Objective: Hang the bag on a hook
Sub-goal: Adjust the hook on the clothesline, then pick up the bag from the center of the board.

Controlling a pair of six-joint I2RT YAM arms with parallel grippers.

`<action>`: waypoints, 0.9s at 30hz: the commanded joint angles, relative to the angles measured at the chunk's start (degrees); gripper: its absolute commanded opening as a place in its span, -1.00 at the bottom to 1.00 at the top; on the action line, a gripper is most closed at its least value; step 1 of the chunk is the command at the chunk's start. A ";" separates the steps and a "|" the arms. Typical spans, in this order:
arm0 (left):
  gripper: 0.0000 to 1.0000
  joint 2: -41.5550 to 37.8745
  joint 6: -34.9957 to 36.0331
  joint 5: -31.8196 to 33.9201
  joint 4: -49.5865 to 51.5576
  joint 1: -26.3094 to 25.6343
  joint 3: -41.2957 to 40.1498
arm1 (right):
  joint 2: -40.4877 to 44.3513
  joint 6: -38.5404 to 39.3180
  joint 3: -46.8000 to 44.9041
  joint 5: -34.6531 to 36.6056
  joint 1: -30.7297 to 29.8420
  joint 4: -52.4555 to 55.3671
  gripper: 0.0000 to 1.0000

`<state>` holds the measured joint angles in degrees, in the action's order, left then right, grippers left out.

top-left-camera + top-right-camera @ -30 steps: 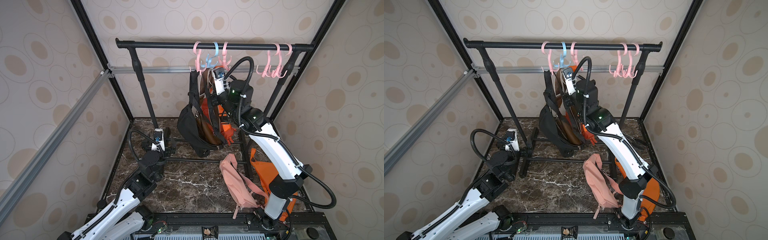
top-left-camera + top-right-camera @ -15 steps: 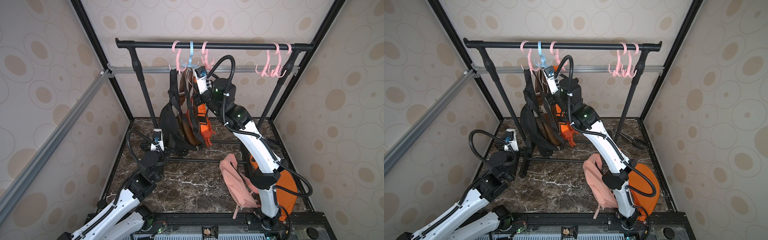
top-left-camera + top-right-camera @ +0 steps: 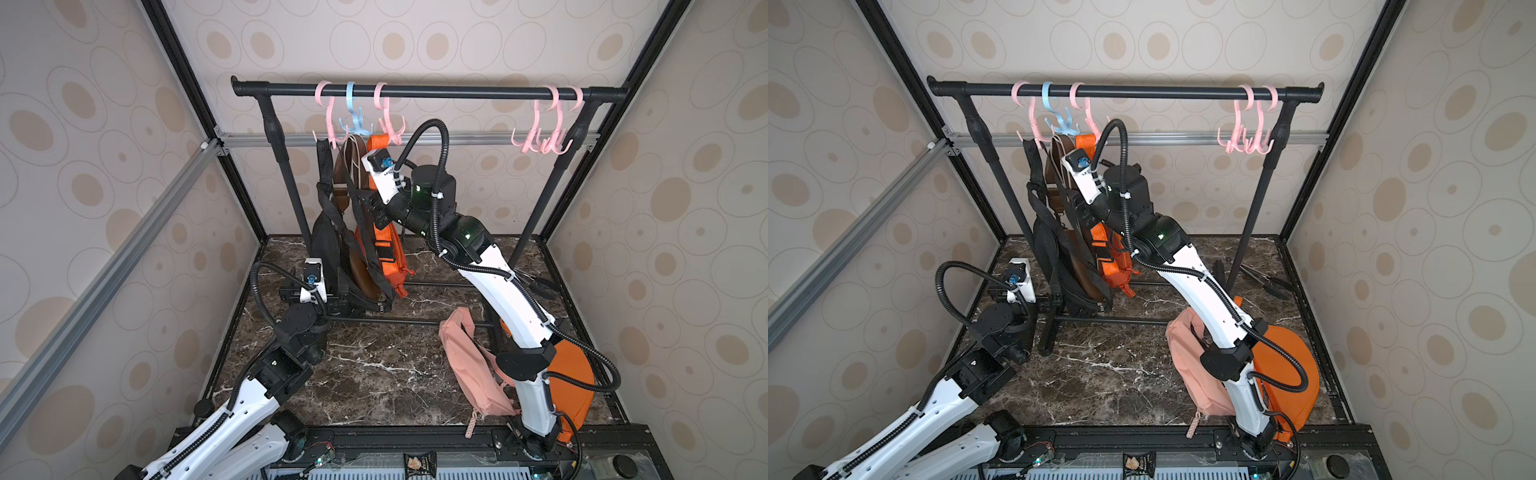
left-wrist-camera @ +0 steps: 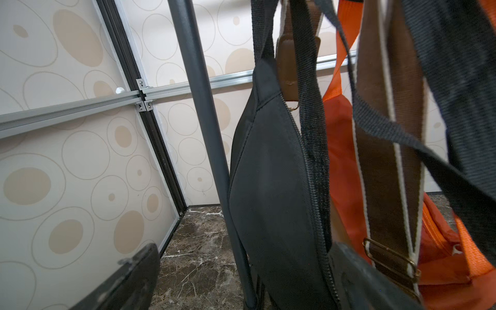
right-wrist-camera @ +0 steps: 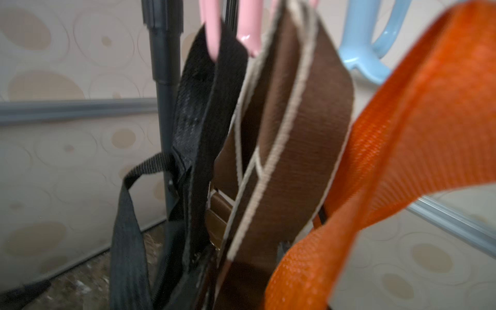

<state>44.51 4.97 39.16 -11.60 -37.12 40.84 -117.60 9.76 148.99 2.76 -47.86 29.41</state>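
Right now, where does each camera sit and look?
Top views: high in front, looking down on the rack; left arm and right arm show.
Left wrist: low by the rack, looking about level at the black bag; its open fingers show.
Right wrist: high near the pink hook, facing the brown strap; no fingers visible.
Shared: both wrist views show that brown strap.

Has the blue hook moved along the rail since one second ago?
Yes. The blue hook slid along the rail toward the post beside the black bag.
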 commanded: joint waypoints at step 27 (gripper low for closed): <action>1.00 2.77 -5.09 -10.71 5.01 0.20 4.22 | 57.18 -22.18 -72.11 26.90 -1.33 1.51 0.79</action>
<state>47.03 1.67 31.46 -8.93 -37.12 41.71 -62.85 -4.84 80.77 22.79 -48.86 26.02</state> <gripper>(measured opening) 0.998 0.894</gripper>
